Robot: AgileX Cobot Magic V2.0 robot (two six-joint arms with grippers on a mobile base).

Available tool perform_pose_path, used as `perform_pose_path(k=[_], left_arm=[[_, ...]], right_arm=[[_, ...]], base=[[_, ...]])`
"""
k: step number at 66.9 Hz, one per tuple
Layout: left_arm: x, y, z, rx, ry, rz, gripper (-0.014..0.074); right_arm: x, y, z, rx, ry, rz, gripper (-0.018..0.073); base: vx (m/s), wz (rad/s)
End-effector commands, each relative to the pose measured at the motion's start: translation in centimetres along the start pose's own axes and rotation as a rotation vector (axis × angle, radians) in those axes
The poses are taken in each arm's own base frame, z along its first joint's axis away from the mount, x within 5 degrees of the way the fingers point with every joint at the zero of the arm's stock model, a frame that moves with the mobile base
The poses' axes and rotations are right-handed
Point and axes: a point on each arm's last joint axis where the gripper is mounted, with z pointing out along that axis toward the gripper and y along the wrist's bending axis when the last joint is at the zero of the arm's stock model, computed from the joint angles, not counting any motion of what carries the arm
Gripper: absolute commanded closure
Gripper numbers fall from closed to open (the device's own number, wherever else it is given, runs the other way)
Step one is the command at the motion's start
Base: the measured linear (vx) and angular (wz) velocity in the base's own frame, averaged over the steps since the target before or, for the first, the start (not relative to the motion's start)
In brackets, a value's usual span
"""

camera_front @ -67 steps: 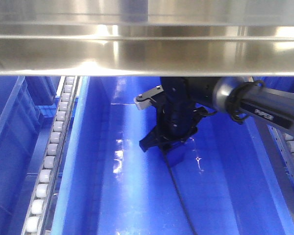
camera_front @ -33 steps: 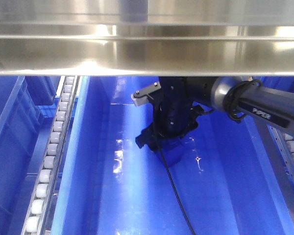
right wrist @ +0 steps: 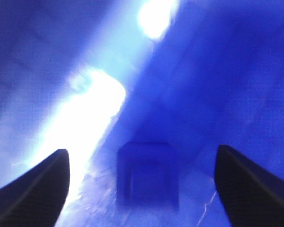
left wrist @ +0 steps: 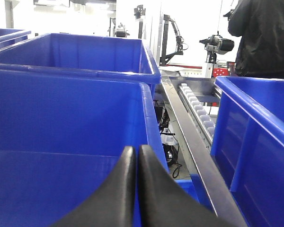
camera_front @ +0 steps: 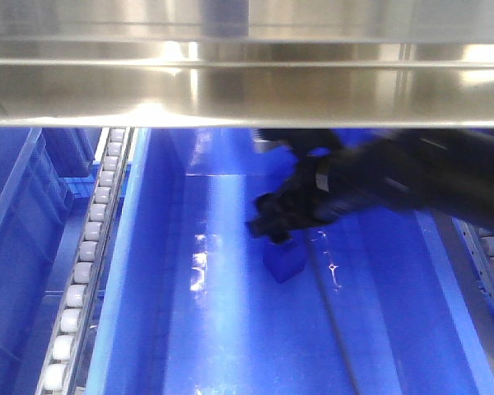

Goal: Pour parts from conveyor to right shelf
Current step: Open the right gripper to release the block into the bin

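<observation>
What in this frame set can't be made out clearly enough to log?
- Front view: the right gripper is motion-smeared, so its jaw state is unreadable there; a steel shelf rail cuts off the arm's upper part.
- Right wrist view: the small blue plastic block is blurred; its knob and whether it touches the large blue bin floor are unclear. Glare washes out the left.
- Left wrist view: the left gripper shows only closed fingertips; the conveyor appears only in part.

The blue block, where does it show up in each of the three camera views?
Front view: the block lies on the bin floor, center, just below the right hand.
Left wrist view: not in it.
Right wrist view: lower center, between the open fingers.
Shared landmark: the glare streak on the bin floor, left of the block.
</observation>
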Motion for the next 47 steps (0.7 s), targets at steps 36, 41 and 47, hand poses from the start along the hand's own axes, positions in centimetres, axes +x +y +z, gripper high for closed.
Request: perform_pose_path(k=[36,41,47], left_arm=[[0.1,0.0,0.0,0.012,-0.062,-0.016,0.0603],[0.1,0.0,0.0,0.012,-0.062,-0.016,0.0603],[0.1,0.0,0.0,0.012,-0.062,-0.016,0.0603]], right_arm=[[11.2,-0.5,-17.0,-0.024,-0.603,0.035,0.0023],[13.2,-0.5,-18.6,-0.026,-0.652,0.042,0.0023],[15.6,-0.6,-20.2,-0.024,-0.718,0.045,0.0023]], base=[[0.0,0.0],[0.0,0.0],[0.0,0.0]])
